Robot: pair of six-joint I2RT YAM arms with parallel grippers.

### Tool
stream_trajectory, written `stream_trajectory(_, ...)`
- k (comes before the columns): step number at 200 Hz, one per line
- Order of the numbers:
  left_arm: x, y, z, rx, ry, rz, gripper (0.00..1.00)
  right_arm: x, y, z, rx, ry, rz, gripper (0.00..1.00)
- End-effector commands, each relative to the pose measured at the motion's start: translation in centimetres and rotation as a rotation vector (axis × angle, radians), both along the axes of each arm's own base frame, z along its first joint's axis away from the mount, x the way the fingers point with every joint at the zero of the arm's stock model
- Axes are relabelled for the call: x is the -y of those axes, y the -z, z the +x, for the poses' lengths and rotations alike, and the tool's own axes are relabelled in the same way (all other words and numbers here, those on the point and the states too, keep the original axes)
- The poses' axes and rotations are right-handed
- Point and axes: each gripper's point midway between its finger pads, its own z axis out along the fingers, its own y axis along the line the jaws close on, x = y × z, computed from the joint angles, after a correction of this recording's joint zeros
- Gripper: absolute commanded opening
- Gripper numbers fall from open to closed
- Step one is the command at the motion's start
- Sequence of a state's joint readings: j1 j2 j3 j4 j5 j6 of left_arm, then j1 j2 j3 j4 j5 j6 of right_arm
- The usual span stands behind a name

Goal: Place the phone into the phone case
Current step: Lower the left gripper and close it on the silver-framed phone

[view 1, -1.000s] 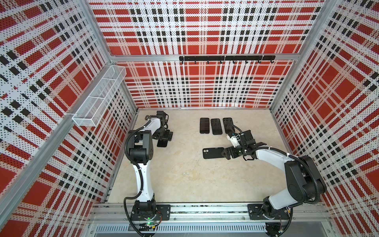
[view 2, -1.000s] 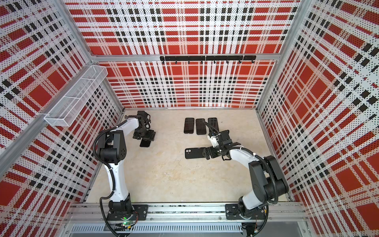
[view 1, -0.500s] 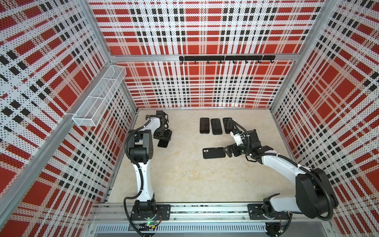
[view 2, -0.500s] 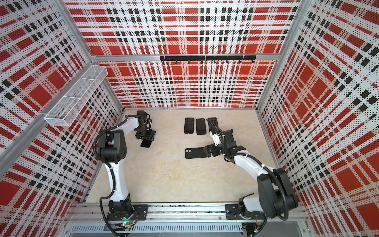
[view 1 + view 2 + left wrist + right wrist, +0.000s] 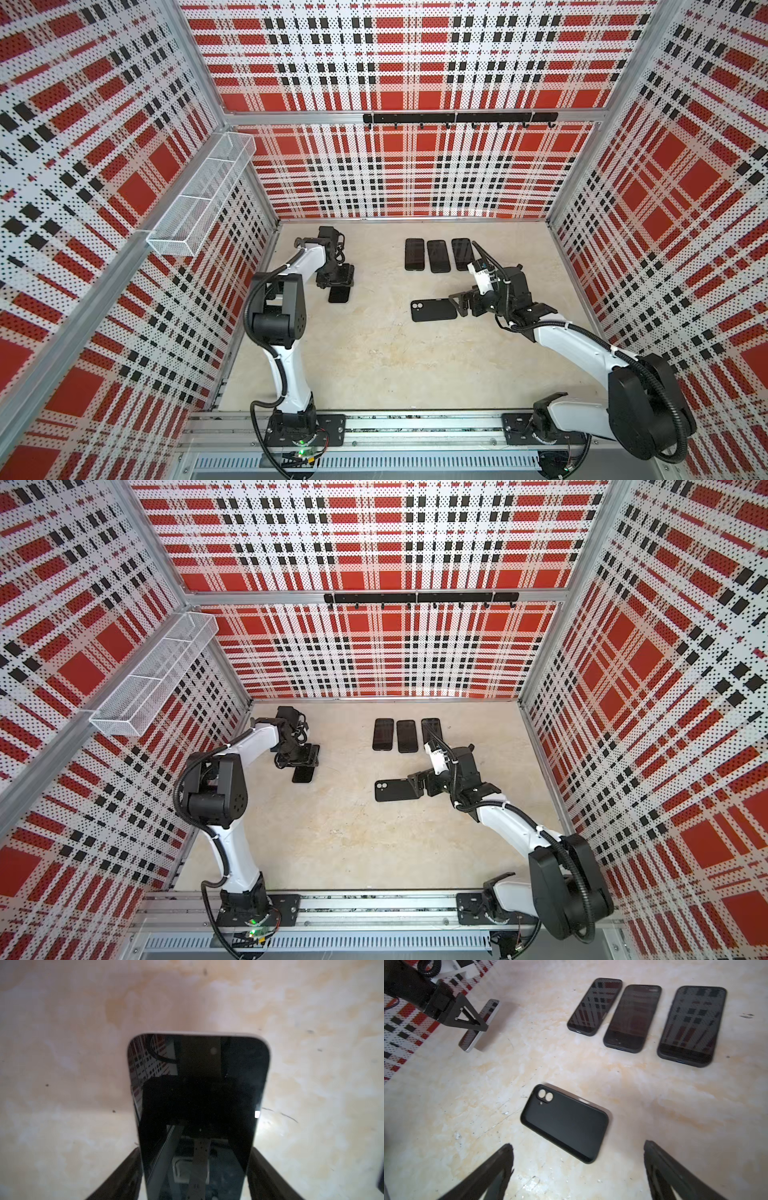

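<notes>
A silver-edged phone point(image 5: 338, 294) point(image 5: 197, 1095) with a dark screen sits at the back left of the table. My left gripper point(image 5: 336, 276) point(image 5: 194, 1153) is shut on it, one finger against each long side. In the right wrist view the phone point(image 5: 470, 1042) pokes out past that gripper. An empty black phone case point(image 5: 433, 310) point(image 5: 566, 1122) lies flat mid-table, its camera cutout away from the right arm. My right gripper point(image 5: 457, 305) point(image 5: 578, 1146) stands open at the case's near end. Nothing is between its fingers, and the case lies just ahead of the tips.
Three dark phones in cases point(image 5: 432, 255) point(image 5: 632, 1018) lie side by side behind the empty case. A wire basket point(image 5: 199, 199) hangs on the left wall and a hook rail point(image 5: 457, 118) on the back wall. Plaid walls enclose the table on three sides.
My left gripper's jaws have closed onto the phone. The right arm's elbow has swung out to the right while its gripper stays by the case's end. The case has not moved.
</notes>
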State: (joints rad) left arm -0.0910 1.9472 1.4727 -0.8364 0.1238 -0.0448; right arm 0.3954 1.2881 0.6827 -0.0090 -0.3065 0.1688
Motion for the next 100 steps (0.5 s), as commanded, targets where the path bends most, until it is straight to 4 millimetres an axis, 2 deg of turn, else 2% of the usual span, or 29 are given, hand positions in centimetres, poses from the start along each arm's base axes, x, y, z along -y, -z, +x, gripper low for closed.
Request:
stream_trajectory(1,3.3,-4.5,0.4,0.138,-0.017,-0.149,0.63,-3.4,-3.0,-0.5,0.092,-0.082,0.067,1.0)
stream_trajectory(24,6.1,-6.3,-0.3,0.211,-0.072,-0.287,0.62,-5.3,-4.0,-1.1,0.117,-0.109,0.106,1.0)
stream_trajectory(57,10.6,-10.1,-0.9,0.347,-0.213,-0.596,0.54,-7.2,-5.6,-1.9,0.151,-0.15,0.23,0.99)
stream_trajectory(65,10.9,-11.2,-0.8,0.39,-0.261,-0.671,0.48,-7.7,-5.7,-2.1,0.153,-0.16,0.253,0.97)
stream_trajectory(67,12.0,-11.5,-1.3,0.392,-0.247,-0.697,0.48,-7.9,-5.8,-2.2,0.154,-0.161,0.258,0.96)
stream_trajectory(72,12.9,-12.5,-1.5,0.42,-0.254,-0.767,0.45,-8.3,-5.9,-2.3,0.156,-0.169,0.27,0.94)
stream_trajectory(88,13.8,-14.6,-2.0,0.469,-0.351,-0.958,0.36,-9.9,-6.5,-2.9,0.173,-0.203,0.33,0.9)
stream_trajectory(100,14.6,-15.6,-2.4,0.469,-0.409,-1.069,0.34,-10.9,-6.8,-3.1,0.181,-0.214,0.37,0.88)
